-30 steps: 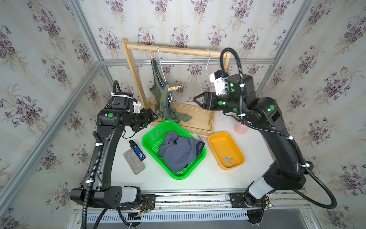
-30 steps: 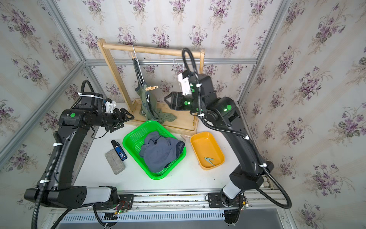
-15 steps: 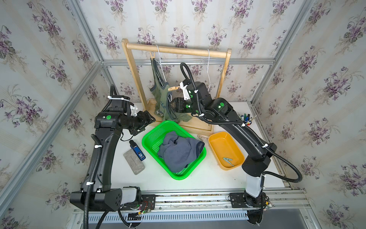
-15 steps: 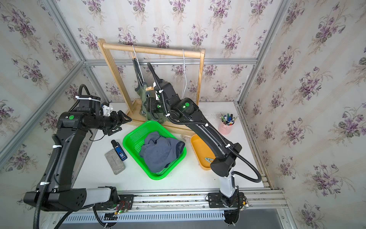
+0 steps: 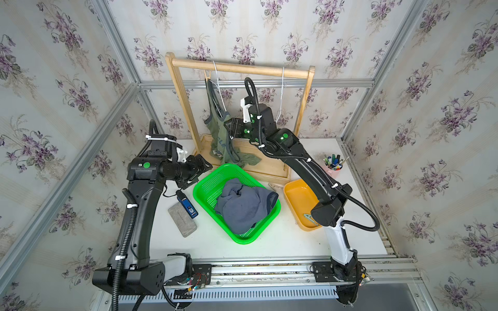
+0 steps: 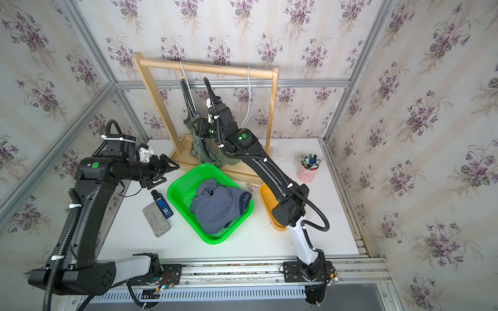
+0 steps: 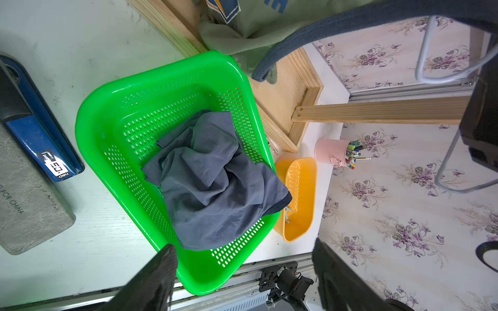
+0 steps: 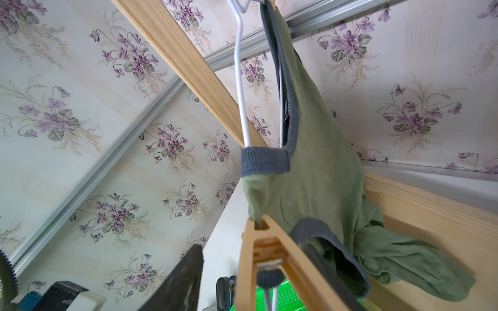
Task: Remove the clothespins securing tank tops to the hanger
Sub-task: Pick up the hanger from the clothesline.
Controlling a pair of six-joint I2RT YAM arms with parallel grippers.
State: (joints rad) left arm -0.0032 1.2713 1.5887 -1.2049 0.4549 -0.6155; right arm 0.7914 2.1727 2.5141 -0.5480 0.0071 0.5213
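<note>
Right end effector (image 8: 253, 250) released, astride clothespin (image 8: 269, 253) on olive tank top (image 8: 318, 161); hanger wire (image 8: 242, 94), wooden rack (image 8: 175, 48) close. Left end effector (image 7: 244, 245) released beside green basket (image 7: 86, 126); front table (image 5: 269, 247) edge bare.

Colours I see
Olive tank top (image 8: 323, 175) with slate trim, tan clothespin (image 8: 269, 250), green basket (image 5: 210, 185), blue-grey top (image 5: 242, 207), violet-flowered wallpaper (image 5: 67, 80).

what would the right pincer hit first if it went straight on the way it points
The tan clothespin, which sits between the open fingers of the right pincer, clipped over the olive tank top and hanger wire. Nothing looks nearer, though depth is unclear.
</note>
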